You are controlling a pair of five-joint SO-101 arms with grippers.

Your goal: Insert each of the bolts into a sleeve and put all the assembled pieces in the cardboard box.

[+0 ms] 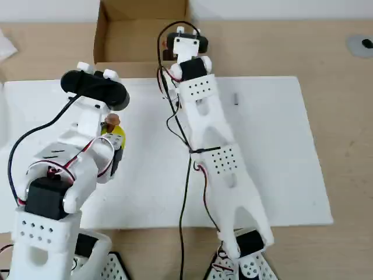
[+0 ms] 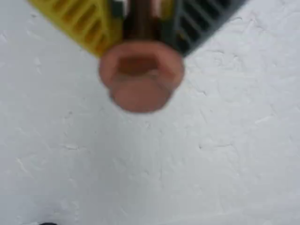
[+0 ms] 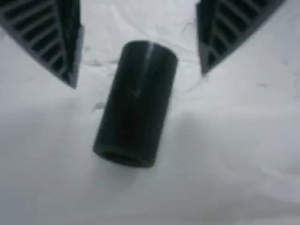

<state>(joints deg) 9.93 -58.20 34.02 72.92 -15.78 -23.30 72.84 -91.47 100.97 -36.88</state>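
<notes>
Currently left hand [image 2: 142, 44] grips a bolt [image 2: 140, 79]; right hand [image 3: 138, 75] gapes over a sleeve [image 3: 135, 105] near the cardboard box [image 1: 102, 42].

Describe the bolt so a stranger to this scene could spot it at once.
Over the left part of the white sheet hangs the left arm. Its yellow-and-black left gripper clamps the bolt. It is brown with a round flanged head, unlike the plain dark sleeve lying on the sheet.
</notes>
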